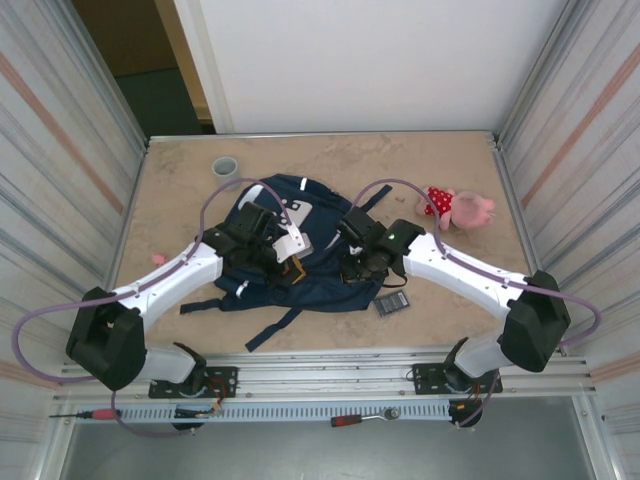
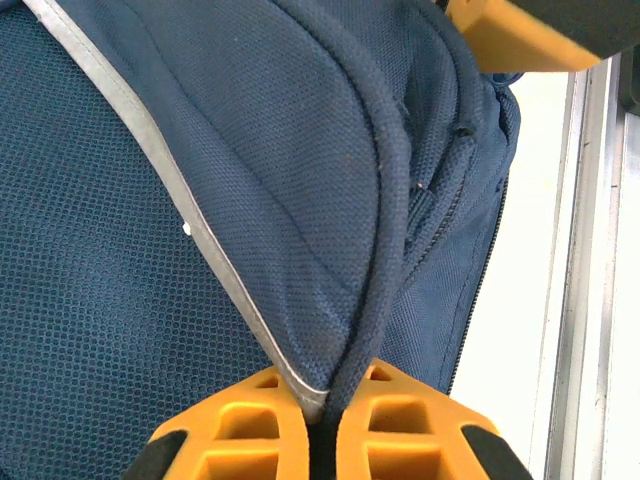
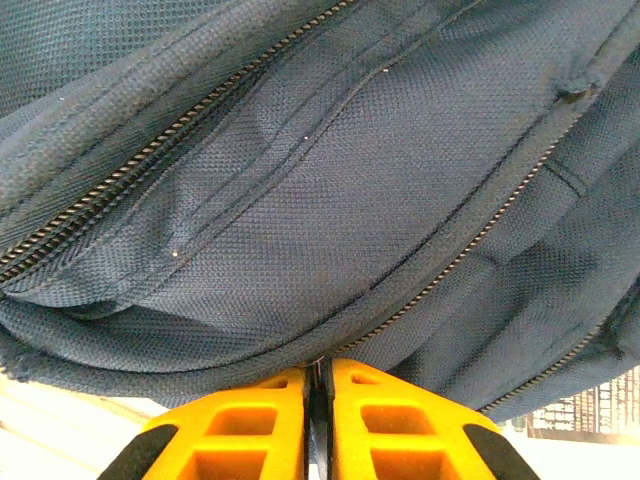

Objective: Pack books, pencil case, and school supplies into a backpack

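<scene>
Left hand (image 2: pixel 323 432): orange fingers (image 2: pixel 250 432) shut together, clamped on a corded seam of the backpack (image 2: pixel 120 250). A pale stripe (image 2: pixel 200 232) runs down the fabric into the grip. Navy mesh lies left of the seam and zip lines right of it.

Right hand (image 3: pixel 320 420): fingers pressed nearly flush, with backpack fabric just beyond the empty slit between them. Two zips (image 3: pixel 150 160) cross the cloth above.

Overhead: the backpack lies flat in the middle of the tabletop (image 1: pixel 460 160), with dark straps (image 1: pixel 270 330) trailing toward the near edge and a white patch (image 1: pixel 300 211) on its far half. The arms reach in from either side, and both hands are on its middle.

Supply piece (image 1: pixel 393 304): dark grey with a grid face, flat on the tabletop. It is just beside the backpack's near right corner, outside it, close to the right arm.

Cup (image 1: pixel 225 169): grey and upright at the far left, apart from the backpack.

Plush toy (image 1: pixel 457 206): pink and red, lying at the far right, well apart from the backpack.
</scene>
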